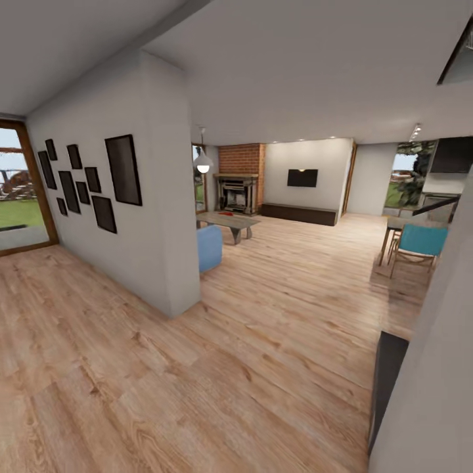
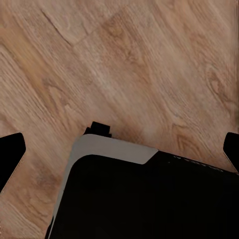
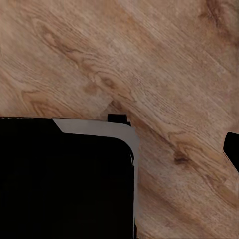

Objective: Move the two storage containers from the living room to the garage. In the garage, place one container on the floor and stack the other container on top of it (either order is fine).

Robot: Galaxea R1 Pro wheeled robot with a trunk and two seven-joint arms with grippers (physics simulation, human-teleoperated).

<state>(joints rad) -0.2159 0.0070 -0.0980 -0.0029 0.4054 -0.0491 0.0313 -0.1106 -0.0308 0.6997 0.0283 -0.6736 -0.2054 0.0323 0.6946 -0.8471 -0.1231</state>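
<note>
You're looking down a big open space with light wood-plank floor (image 1: 197, 368) running all the way to the living room (image 1: 282, 197) at the far end, well apart from you. Back there sits the red-brick fireplace (image 1: 240, 177), the black wall TV (image 1: 302, 178) on a pale wall, and the long dark low bench (image 1: 299, 213) under it. A grey low table (image 1: 230, 222) stands in front of the fireplace with something small and red on top, too tiny to tell if it's one of the containers. A white partition wall (image 1: 125, 197) with black frames (image 1: 123, 169) fills your left side, a blue rounded seat (image 1: 209, 247) peeking from behind it. Off right there's a teal chair (image 1: 420, 243). Both wrist views look straight down at smooth grained planks over the dark, glossy robot base (image 2: 139, 199). Left fingertips (image 2: 11, 152) sit at opposite edges, so that pincer's spread wide with nothing in it. Only one right fingertip (image 3: 232, 147) shows, so I can't tell there.
</note>
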